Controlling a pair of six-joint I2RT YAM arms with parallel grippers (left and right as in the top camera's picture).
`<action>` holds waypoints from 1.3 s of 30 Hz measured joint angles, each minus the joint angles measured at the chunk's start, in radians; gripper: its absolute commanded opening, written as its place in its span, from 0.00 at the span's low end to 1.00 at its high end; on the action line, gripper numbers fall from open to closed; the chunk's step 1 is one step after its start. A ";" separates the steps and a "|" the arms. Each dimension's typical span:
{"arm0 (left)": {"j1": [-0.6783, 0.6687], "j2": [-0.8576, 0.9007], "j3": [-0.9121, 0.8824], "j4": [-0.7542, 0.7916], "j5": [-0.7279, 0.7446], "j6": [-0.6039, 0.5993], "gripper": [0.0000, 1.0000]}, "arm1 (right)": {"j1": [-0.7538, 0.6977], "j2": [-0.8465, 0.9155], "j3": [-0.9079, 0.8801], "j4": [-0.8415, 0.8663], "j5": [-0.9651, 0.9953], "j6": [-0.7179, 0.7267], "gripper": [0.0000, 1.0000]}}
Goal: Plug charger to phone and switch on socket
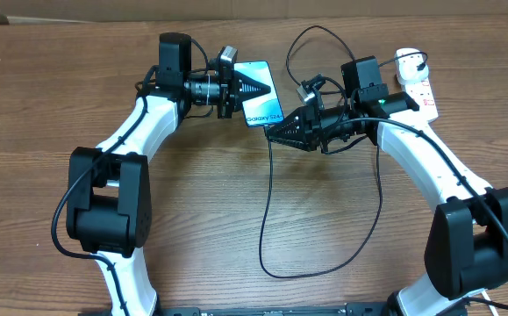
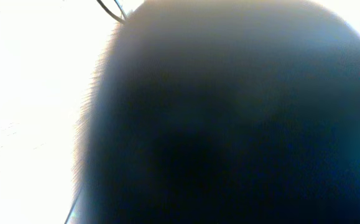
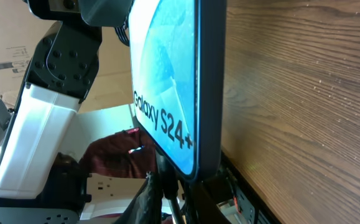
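Note:
The phone (image 1: 261,98) has a lit blue screen reading "Galaxy S24". It is held off the table, tilted, by my left gripper (image 1: 240,88), which is shut across its middle. The left wrist view is almost filled by a dark blur. My right gripper (image 1: 282,132) is shut on the charger's black connector tip (image 3: 165,180), which sits right at the phone's bottom edge (image 3: 186,168). I cannot tell whether it is inserted. The charger's thin black cable (image 1: 267,219) loops over the table. The white socket strip (image 1: 418,86) lies at the far right with a plug adapter (image 1: 409,61) on it.
The wooden table (image 1: 210,219) carries the cable's loop, which runs down the middle toward the front edge (image 1: 289,274). A second stretch of black cable arcs behind the right arm (image 1: 315,35). The left arm's white link shows in the right wrist view (image 3: 36,124).

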 measured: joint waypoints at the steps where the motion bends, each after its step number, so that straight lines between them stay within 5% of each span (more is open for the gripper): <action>1: 0.000 0.000 0.000 0.000 0.000 0.000 0.04 | 0.000 0.000 0.000 0.000 -0.001 0.000 0.13; 39: 0.000 0.000 0.000 0.000 0.016 0.003 0.04 | 0.000 0.000 0.000 0.012 -0.003 0.003 0.15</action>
